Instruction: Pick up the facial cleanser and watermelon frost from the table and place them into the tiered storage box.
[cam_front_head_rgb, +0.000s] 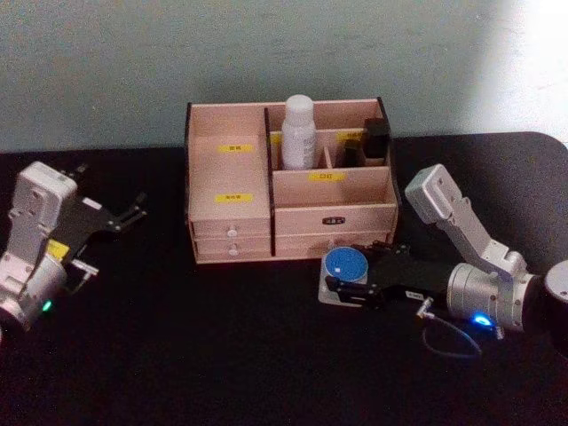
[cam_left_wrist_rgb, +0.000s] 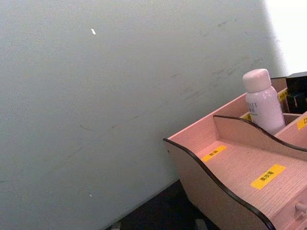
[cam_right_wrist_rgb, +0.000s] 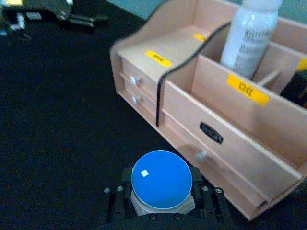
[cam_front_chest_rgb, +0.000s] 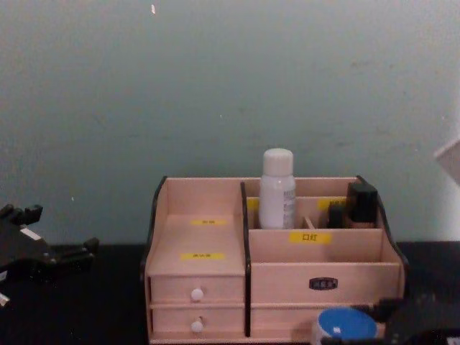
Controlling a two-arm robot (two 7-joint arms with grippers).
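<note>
The facial cleanser (cam_front_head_rgb: 299, 133), a tall white bottle, stands upright in a rear compartment of the tiered storage box (cam_front_head_rgb: 231, 213), also seen from the chest (cam_front_chest_rgb: 277, 188) and the left wrist (cam_left_wrist_rgb: 262, 100). The watermelon frost (cam_front_head_rgb: 344, 264), a squat jar with a blue lid, is just in front of the box's right drawers. My right gripper (cam_front_head_rgb: 348, 277) is shut on it, with a finger on either side of the jar (cam_right_wrist_rgb: 161, 179). My left gripper (cam_front_head_rgb: 133, 209) is open and holds nothing, off to the left of the box above the table.
A black item (cam_front_head_rgb: 376, 140) stands in the box's rear right compartment, next to the bottle. The box's front right compartment (cam_front_head_rgb: 333, 191) and left stepped shelf (cam_front_head_rgb: 229, 173) hold nothing. The dark table (cam_front_head_rgb: 222, 355) stretches wide in front, with a pale wall behind.
</note>
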